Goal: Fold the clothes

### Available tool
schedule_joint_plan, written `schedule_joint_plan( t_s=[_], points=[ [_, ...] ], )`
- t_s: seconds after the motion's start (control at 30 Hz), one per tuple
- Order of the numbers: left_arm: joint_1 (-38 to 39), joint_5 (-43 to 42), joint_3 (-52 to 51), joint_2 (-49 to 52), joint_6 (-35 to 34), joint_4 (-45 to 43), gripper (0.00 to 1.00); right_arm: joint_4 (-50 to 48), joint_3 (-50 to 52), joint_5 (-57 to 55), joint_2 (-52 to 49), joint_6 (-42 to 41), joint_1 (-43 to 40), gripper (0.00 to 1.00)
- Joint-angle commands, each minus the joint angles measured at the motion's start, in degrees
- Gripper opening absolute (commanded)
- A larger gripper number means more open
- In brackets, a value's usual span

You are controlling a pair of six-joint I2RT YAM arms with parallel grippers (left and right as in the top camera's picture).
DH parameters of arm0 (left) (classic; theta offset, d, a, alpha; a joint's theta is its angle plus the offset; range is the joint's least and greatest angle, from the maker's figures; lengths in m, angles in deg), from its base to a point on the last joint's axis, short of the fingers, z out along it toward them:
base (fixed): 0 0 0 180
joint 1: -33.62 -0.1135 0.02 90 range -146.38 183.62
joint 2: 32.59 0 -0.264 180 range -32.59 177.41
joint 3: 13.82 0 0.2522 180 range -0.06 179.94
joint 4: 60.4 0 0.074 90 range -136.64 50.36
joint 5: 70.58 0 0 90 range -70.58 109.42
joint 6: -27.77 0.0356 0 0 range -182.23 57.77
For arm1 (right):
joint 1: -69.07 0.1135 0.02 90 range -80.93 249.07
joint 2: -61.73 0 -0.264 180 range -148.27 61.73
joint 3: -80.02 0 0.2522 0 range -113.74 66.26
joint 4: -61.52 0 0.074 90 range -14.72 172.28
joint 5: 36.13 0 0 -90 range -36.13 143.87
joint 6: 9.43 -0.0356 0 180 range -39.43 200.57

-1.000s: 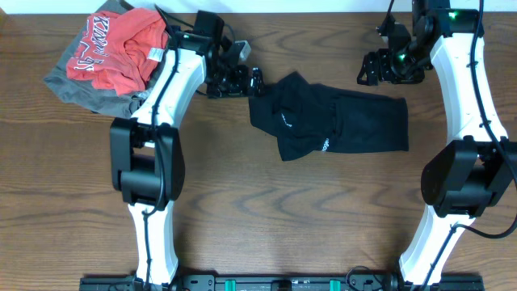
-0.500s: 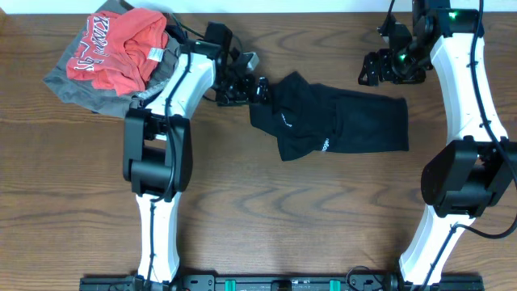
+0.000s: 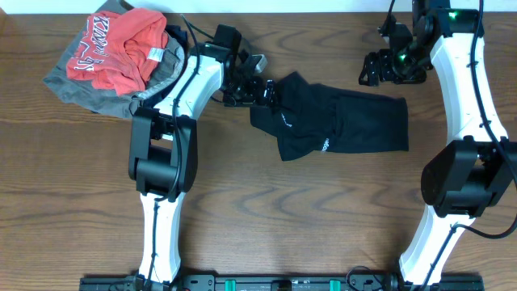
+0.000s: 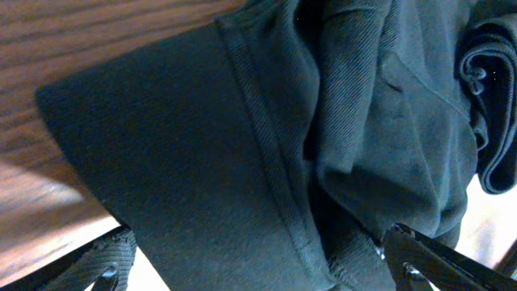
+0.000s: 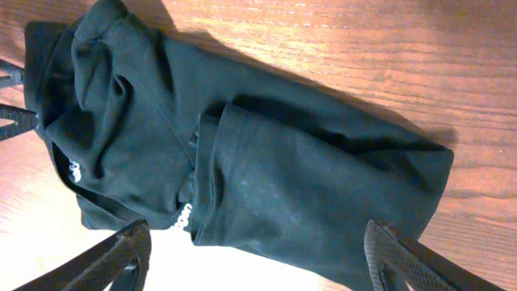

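The black garment is shown crumpled mid-desk, its left hem bracketed by the spread, empty left pincer, best closed deep past the seam; the right pincer is held spread and empty nearby.

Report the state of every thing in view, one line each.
black garment: lying partly folded, rumpled at one end
left gripper: open, fingers straddling the black garment's edge
right gripper: open, apart from the black garment
red garment: crumpled, on top of the grey garment
grey garment: crumpled, underneath
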Motion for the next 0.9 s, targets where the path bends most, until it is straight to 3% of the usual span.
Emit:
schedule_joint_plan(
  t_s=[0.0, 0.33, 0.37, 0.43, 0.47, 0.53, 0.6, 0.87],
  points=[
    [0.7, -0.6, -1.0, 1.7, 1.0, -0.5, 0.99, 0.0, -0.9, -0.3, 0.3, -0.4, -0.3, 0.82],
    [0.9, 2.3, -1.0, 4.2, 1.0, -0.9, 0.99, 0.0, -0.9, -0.3, 0.3, -0.4, -0.3, 0.82],
    [0.9, 3.0, -1.0, 4.2, 1.0, -0.9, 0.96, 0.0, -0.9, -0.3, 0.3, -0.4, -0.3, 0.82],
    [0.9, 4.2, -1.0, 4.2, 1.0, -1.0, 0.84, 0.0, -0.9, -0.3, 0.3, -0.4, -0.3, 0.79],
    [0.9, 4.7, -1.0, 4.2, 1.0, -1.0, 0.7, 0.0, -0.9, -0.3, 0.3, -0.4, -0.2, 0.77],
    [0.8, 5.3, -1.0, 4.2, 1.0, -0.9, 0.32, 0.0, -0.8, -0.3, 0.2, -0.8, -0.2, 0.7],
    [0.6, 5.2, -0.9, 4.1, 0.8, -0.8, 0.09, 0.0, -0.7, -0.3, 0.2, -1.8, -0.2, 0.63],
    [-2.0, 5.4, -0.8, -1.6, 0.8, 1.1, 0.06, -1.7, 5.8, 0.1, 0.2, -4.4, -0.1, 0.18]
  ],
)
